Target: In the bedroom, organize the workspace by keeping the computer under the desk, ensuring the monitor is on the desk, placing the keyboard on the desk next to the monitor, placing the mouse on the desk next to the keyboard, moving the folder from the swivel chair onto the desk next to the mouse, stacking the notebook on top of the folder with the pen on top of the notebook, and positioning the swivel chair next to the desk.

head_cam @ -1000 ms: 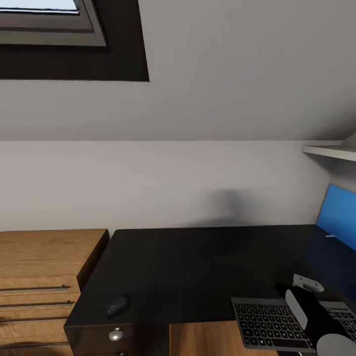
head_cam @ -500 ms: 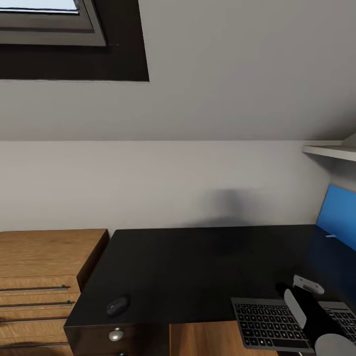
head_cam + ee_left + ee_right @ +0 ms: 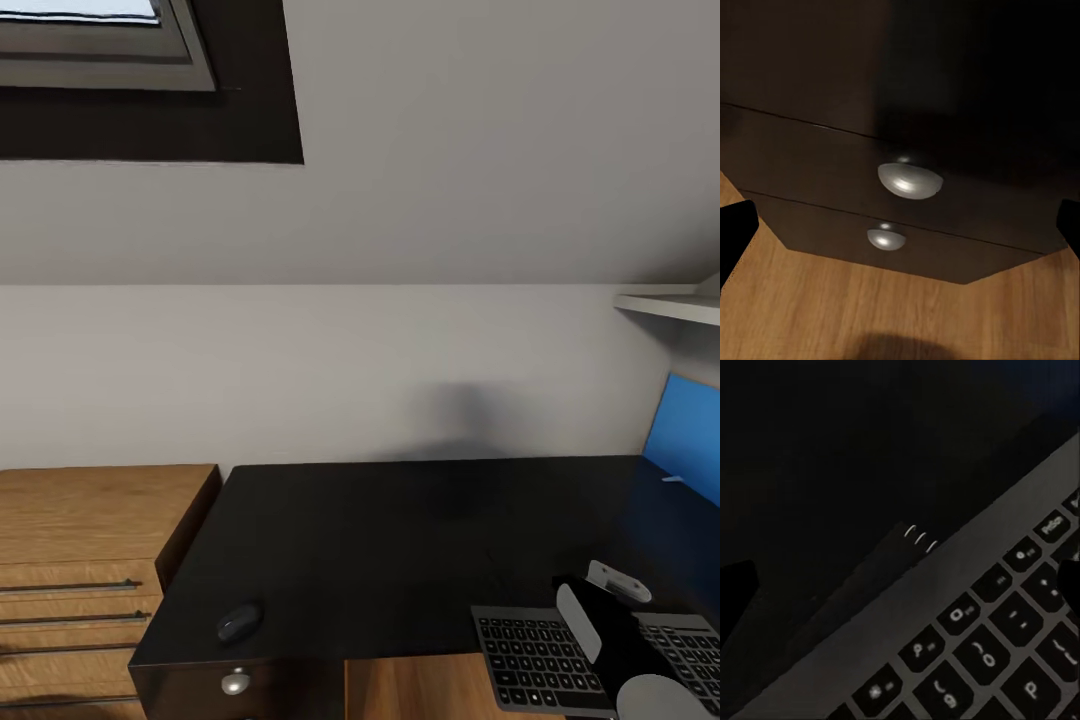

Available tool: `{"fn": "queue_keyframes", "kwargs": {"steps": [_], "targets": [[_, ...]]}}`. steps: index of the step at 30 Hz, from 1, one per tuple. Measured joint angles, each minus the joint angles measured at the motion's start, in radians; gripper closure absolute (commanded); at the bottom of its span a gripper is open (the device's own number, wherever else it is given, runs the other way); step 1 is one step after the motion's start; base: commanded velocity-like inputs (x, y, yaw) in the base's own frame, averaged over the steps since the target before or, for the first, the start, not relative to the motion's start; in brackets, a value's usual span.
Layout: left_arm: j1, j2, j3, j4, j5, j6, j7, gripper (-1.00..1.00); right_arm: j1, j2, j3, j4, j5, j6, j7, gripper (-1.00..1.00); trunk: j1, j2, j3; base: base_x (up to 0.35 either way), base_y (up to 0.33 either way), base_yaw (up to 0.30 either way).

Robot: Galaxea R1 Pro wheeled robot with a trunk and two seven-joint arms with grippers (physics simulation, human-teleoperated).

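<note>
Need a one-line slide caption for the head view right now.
Right gripper hovers over the keyboard at the black desk's near edge; mouse sits at the desk's left corner.

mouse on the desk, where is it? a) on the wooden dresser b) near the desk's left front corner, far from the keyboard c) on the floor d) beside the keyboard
b: the mouse lies near the left front corner of the desk, with the keyboard far off toward the right.

We see our right arm [image 3: 625, 650] as glossy black, with pale grey shells. A rounded grey joint caps its near end.
</note>
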Motion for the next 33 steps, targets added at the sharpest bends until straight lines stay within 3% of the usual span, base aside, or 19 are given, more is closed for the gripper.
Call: {"fn": "queue_keyframes", "kwargs": {"steps": [17,22,33], "targets": [[0.0,0.0,0.0,0.0,0.001,-0.016,0.006,-1.0,0.0,0.0,-0.003,-0.002,0.0,-0.003,-0.036,-1.0,0.0,0.0,0.0,0.02,0.009,0.0],[0.0,-0.001,0.0,0.0,0.001,-0.016,0.007,-1.0,0.0,-0.001,-0.027,-0.002,0.0,-0.003,-0.037,-1.0,0.0,0.0,0.0,0.0,0.0,0.0],[0.0,0.0,0.0,0.0,0.001,-0.016,0.007,-1.0,0.0,-0.001,-0.05,0.0,0.001,-0.003,-0.043,-1.0,0.042,-0.077,-0.034,0.0,0.0,0.0]]}}
